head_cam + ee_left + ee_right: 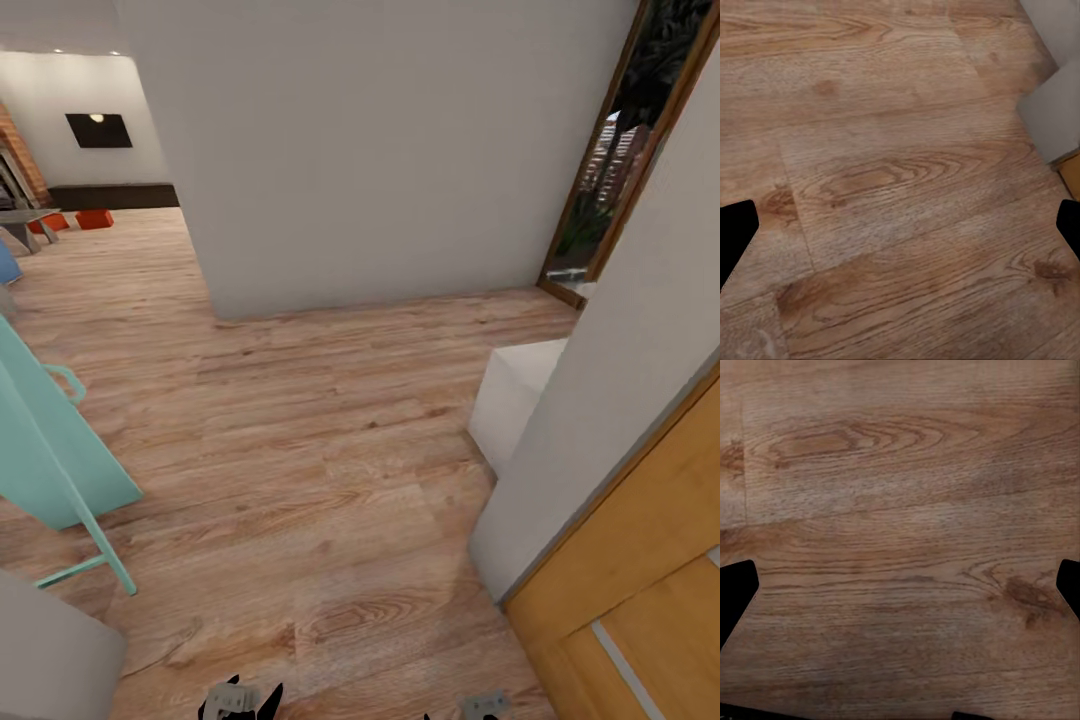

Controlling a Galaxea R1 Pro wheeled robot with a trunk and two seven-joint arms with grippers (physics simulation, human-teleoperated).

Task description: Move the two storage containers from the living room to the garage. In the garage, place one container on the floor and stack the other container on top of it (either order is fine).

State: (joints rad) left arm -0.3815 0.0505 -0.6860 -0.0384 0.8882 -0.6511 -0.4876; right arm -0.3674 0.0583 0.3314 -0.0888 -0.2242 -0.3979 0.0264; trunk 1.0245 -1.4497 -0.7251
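Two orange bins (pixel 94 218) and (pixel 47 223) sit far off on wood floor (pixel 330 450) below TV (pixel 99 130); left gripper (pixel 900 232) and right gripper (pixel 900 592) both spread wide, empty.

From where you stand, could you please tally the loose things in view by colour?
Orange-red bins: 2, first bin and second bin, far off near the TV wall
Teal frame pieces: 1, teal frame at the left
White blocks: 1, white block by the right wall
Blue items: 1, blue item at the left edge, cut off
Total: 5
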